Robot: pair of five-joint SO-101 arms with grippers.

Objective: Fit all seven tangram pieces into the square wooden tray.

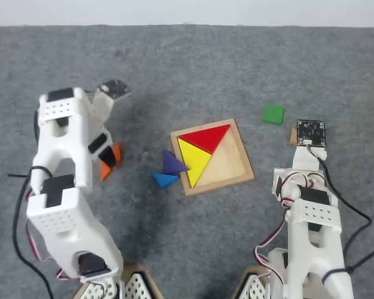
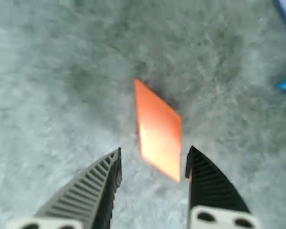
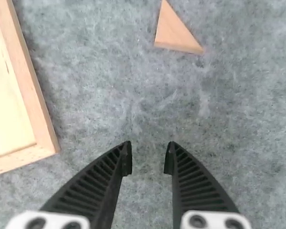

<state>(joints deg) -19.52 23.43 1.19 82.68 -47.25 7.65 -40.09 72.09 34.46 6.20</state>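
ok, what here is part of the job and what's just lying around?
Job: tray, red triangle, yellow triangle, purple triangle, blue triangle, orange piece, green square, tan triangle.
Not job: mat, cable.

The mat [image 1: 174, 68] is showing a fuzzy, speckled grey. The tray [image 1: 221, 185] is showing pale natural wood. The pieces are appearing as a red triangle [image 1: 206, 137], a yellow triangle [image 1: 193, 159], a purple triangle [image 1: 172, 162], a blue triangle [image 1: 164, 179], an orange parallelogram [image 2: 158, 130], a green square [image 1: 273, 114] and a plain wooden triangle [image 3: 174, 31]. The fingers [image 3: 195, 186] of the right gripper [image 3: 148, 155] are showing black with a ribbed pattern.
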